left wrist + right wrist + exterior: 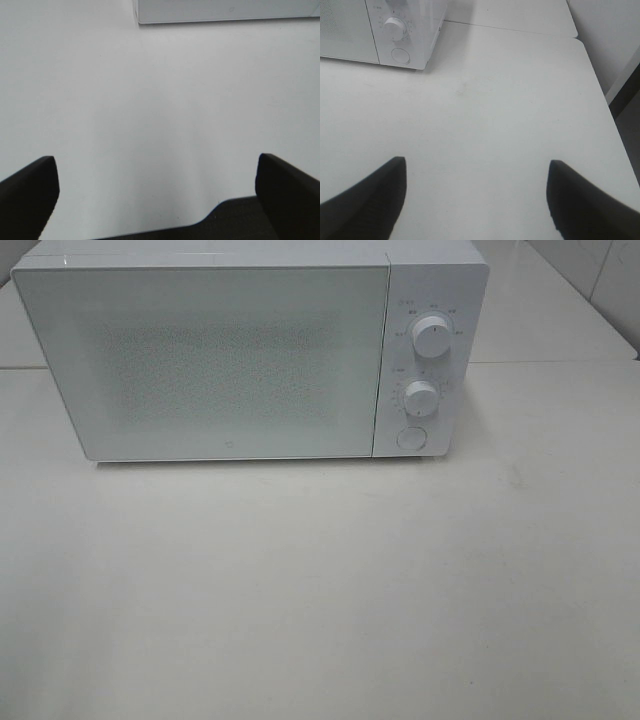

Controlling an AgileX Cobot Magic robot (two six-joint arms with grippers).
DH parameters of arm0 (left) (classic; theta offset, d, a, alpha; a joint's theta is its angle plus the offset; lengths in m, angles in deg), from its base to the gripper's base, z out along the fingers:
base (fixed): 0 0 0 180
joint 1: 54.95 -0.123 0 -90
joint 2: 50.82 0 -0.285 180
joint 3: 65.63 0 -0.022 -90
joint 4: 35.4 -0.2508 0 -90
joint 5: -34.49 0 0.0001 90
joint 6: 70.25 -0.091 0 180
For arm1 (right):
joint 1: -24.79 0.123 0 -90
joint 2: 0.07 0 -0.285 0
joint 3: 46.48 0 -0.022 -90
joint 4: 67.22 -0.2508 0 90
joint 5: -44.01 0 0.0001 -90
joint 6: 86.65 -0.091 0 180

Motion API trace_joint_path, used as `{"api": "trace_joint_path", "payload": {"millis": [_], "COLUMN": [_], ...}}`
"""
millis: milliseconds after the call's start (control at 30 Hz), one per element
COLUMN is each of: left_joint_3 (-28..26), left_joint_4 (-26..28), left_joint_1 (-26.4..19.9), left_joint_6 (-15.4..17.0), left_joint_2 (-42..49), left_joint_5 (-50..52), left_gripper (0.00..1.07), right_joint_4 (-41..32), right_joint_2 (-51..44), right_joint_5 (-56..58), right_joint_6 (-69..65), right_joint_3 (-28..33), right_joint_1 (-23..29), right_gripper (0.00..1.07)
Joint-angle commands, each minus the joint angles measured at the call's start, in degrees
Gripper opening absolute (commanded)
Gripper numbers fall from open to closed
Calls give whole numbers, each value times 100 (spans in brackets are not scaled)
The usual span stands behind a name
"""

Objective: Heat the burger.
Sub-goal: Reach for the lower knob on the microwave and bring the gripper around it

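**Microwave shut, burger nowhere in sight**

So the microwave point(240, 355) sits at the back of the counter point(320, 590) with its door point(200, 360) closed. The burger shows in none of the views (could be behind that frosted door, can't tell). The left tool point(156, 165) and right tool point(476, 167) both hang over bare counter, jaws spread, holding nothing. My guess is it's either the very start or the dial-setting bit. Next move probably calls for the round button point(411, 438) or the lower knob point(421, 398). Nothing stands in the way of either.
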Motion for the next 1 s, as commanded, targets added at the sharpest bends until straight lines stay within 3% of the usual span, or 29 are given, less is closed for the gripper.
{"api": "trace_joint_path", "payload": {"millis": [33,633,733,800,1000], "left_joint_3": [29,34,40,52,52], "left_joint_4": [6,40,0,-166,-252], "left_joint_1": [-17,-17,-17,-17,-17], "left_joint_6": [29,34,138,413,521], "left_joint_2": [269,1536,1639,1639,1639], "left_joint_5": [52,57,74,103,115], "left_gripper": [100,100,100,100,100], "right_joint_4": [0,0,0,0,0], "right_joint_2": [-149,-149,-149,-149,-149], "right_joint_5": [-6,-6,-6,-6,-6], "right_joint_6": [23,23,23,23,23], "right_joint_3": [0,0,0,0,0], "right_joint_1": [-17,-17,-17,-17,-17], "right_gripper": [75,75,75,75,75]}}
